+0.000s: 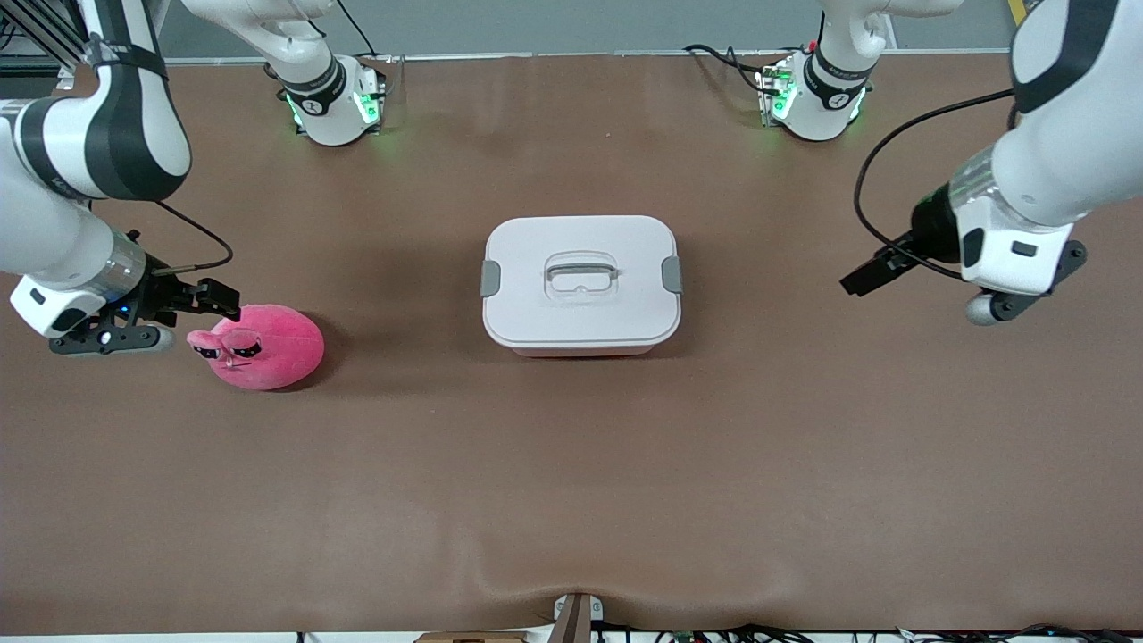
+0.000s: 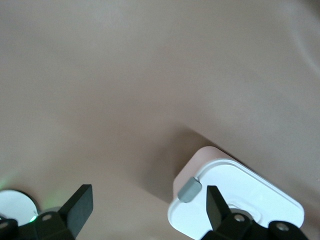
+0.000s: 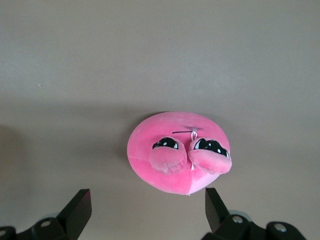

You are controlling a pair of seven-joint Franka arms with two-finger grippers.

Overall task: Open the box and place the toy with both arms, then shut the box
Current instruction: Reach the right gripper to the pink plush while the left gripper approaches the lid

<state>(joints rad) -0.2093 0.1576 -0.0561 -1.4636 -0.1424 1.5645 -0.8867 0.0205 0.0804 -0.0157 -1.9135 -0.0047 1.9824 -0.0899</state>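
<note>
- Box (image 1: 580, 284): sits mid-worktop, white lid (image 1: 580, 268) on and both grey side clips (image 1: 490, 278) apparently engaged. Judged rigid, smooth plastic, probably light; slippery on its flat faces.
- Best hold on the lid is the recessed handle (image 1: 581, 272) at its centre; clips likely need releasing first.
- Toy (image 1: 259, 346): rests toward the right arm's end of the worktop, well apart from the box. Judged soft, light, compressible; a pinch across its rounded body should hold.
- Right end effector (image 1: 212, 297): released, jaws wide, well above the toy, not touching.
- Left end effector (image 1: 864, 277): released, empty, over bare worktop near the left arm's end.
</note>
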